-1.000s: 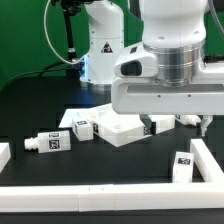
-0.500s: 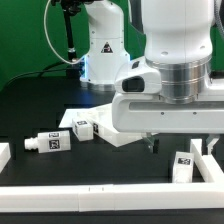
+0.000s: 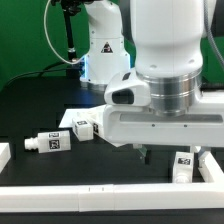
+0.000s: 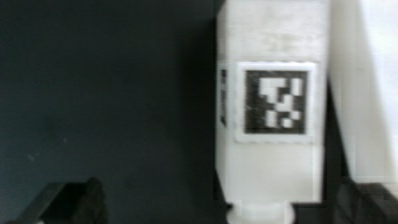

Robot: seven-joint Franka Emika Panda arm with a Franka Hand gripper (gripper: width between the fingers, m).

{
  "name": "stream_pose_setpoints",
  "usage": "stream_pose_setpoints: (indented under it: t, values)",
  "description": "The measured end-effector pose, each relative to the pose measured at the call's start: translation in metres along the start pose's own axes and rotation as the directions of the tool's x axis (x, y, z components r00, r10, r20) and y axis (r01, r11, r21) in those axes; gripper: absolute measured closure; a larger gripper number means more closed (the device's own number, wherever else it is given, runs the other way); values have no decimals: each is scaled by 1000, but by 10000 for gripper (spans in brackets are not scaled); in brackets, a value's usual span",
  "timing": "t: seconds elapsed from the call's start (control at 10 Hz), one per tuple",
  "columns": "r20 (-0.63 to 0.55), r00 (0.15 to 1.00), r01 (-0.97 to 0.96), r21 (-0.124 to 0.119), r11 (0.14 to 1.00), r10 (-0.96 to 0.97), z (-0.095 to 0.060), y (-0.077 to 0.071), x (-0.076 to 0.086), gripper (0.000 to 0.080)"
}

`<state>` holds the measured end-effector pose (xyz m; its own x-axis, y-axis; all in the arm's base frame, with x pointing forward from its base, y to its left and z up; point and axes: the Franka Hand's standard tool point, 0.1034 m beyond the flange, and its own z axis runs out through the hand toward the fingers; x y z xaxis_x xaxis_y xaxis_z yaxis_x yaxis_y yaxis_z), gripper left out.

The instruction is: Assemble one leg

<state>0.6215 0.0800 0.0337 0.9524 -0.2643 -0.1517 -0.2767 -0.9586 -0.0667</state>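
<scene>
A white leg [image 3: 183,166] with a black-and-white tag lies at the exterior view's right, just below my gripper [image 3: 175,155]. In the wrist view this leg [image 4: 270,100] runs lengthwise between my dark fingertips [image 4: 71,205], nearer one finger than the other. The jaws stand wide apart and touch nothing. Two more legs lie on the black table: one [image 3: 48,142] at the exterior view's left, one [image 3: 82,126] beside the white tabletop [image 3: 103,127], which my hand largely hides.
A low white wall [image 3: 90,194] borders the table's near edge, with a short piece [image 3: 3,154] at the exterior view's left. Another white part [image 4: 366,80] lies close alongside the leg in the wrist view. My own arm's base [image 3: 100,50] stands behind.
My arm has moved toward the camera and lower, and now covers more of the tabletop. The gripper has come down over the right-hand leg. The legs have not moved.
</scene>
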Motion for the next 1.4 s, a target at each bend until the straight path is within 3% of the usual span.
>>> stream_pose_setpoints:
  t: [0.4,0.8,0.9,1.0,1.2,1.3,1.4]
  values:
    - [8,1000,3,-6,1000,-3,16,-2,-3,151]
    - [3,1000,3,-7,1000,-3,21,-1,-5,151]
    - [3,1000,3,-7,1000,-3,21,-1,-5,279]
    - [3,1000,3,-7,1000,-3,21,-1,-5,279]
    - [2,1000,3,-7,1000,-3,21,-1,-5,517]
    - [1,1000,3,-7,1000,-3,20,0,-5,516]
    - [12,1000,18,-8,1000,-17,9,4,-8,516]
